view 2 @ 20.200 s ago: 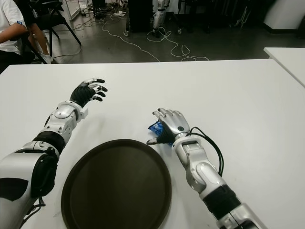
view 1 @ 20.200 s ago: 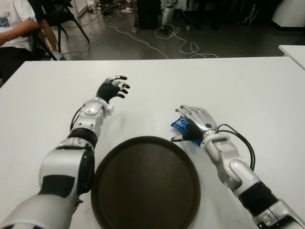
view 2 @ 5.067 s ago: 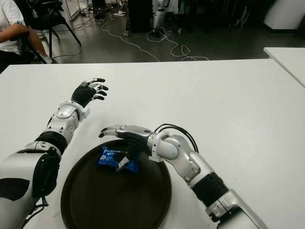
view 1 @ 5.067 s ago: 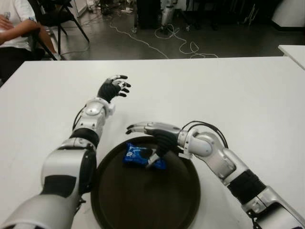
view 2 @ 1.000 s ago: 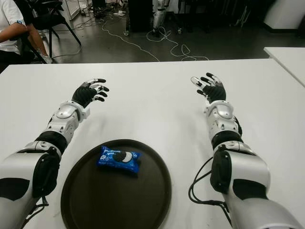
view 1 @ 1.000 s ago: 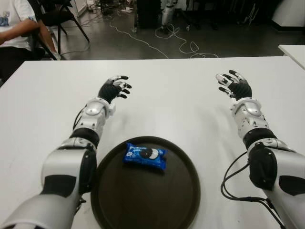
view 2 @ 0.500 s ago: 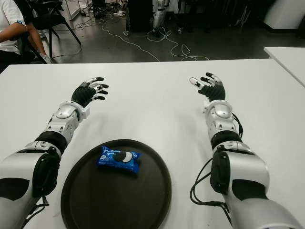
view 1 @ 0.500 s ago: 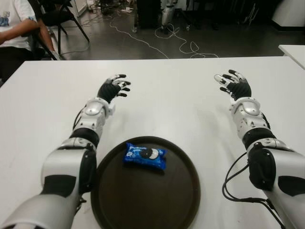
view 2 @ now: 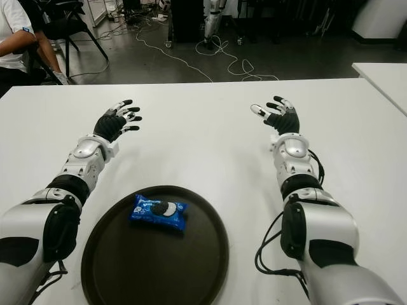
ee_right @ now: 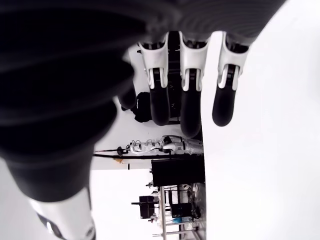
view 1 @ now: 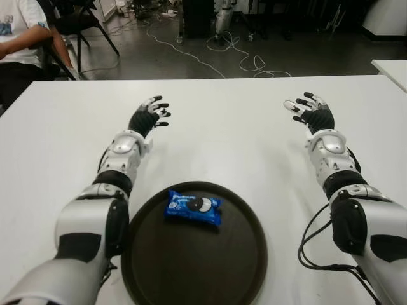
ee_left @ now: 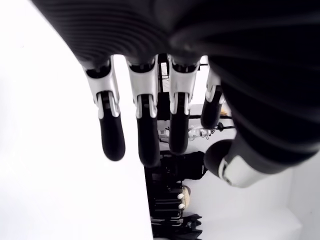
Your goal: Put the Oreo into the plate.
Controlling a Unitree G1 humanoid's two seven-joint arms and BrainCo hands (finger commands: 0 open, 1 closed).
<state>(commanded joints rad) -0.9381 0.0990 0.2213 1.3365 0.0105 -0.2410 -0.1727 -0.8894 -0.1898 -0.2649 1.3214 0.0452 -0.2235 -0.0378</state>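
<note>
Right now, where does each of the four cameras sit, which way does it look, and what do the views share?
Left eye view: head, looking down at the white table; both arms, Oreo in the plate.
Right eye view: same scene, slightly shifted; left robot hand, right robot hand raised, spread.
Left wrist view: left wrist, along its own open fingers.
Right wrist view: right wrist, along its own open fingers.
Shared: both eyes show everything; both wrists show empty hands.

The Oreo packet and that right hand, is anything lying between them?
No. In the eye views, only plate rim and bare white table separate the Oreo packet from the open right hand.
</note>
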